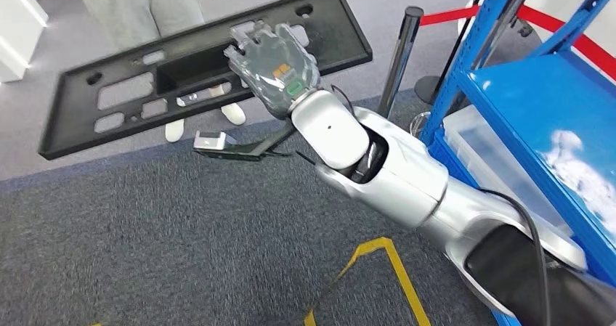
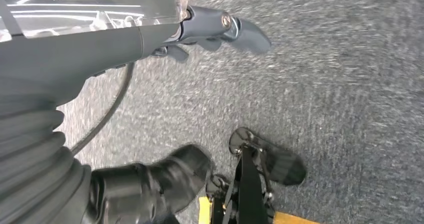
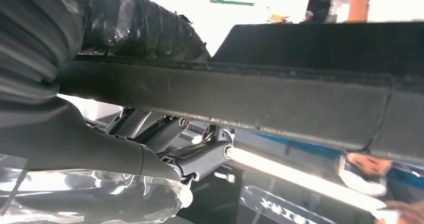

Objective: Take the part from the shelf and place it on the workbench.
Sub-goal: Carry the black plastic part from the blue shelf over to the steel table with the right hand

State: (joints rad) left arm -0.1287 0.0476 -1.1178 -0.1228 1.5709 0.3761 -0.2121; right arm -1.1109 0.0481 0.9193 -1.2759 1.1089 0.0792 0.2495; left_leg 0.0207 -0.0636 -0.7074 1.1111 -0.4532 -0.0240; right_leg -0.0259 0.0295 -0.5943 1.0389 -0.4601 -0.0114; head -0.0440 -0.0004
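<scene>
The part (image 1: 218,39) is a long black flat panel with several cutouts, held up in the air and tilted, its long side running from lower left to upper right in the head view. My right hand (image 1: 272,68) grips it near its middle from the near edge. In the right wrist view the panel's thick black edge (image 3: 300,104) crosses the picture with my right hand (image 3: 125,149) clamped on it, thumb under one side and fingers (image 3: 200,154) beside it. My left hand (image 2: 165,34) hangs over grey carpet, holding nothing, its fingers apart.
A person (image 1: 145,6) in light trousers and white shoes stands just beyond the panel. The blue shelf (image 1: 537,108) is at the right, with a clear plastic bin (image 1: 487,144) under it. A black post (image 1: 399,57) carries a red rope (image 1: 465,14). Yellow tape (image 1: 385,261) marks the carpet.
</scene>
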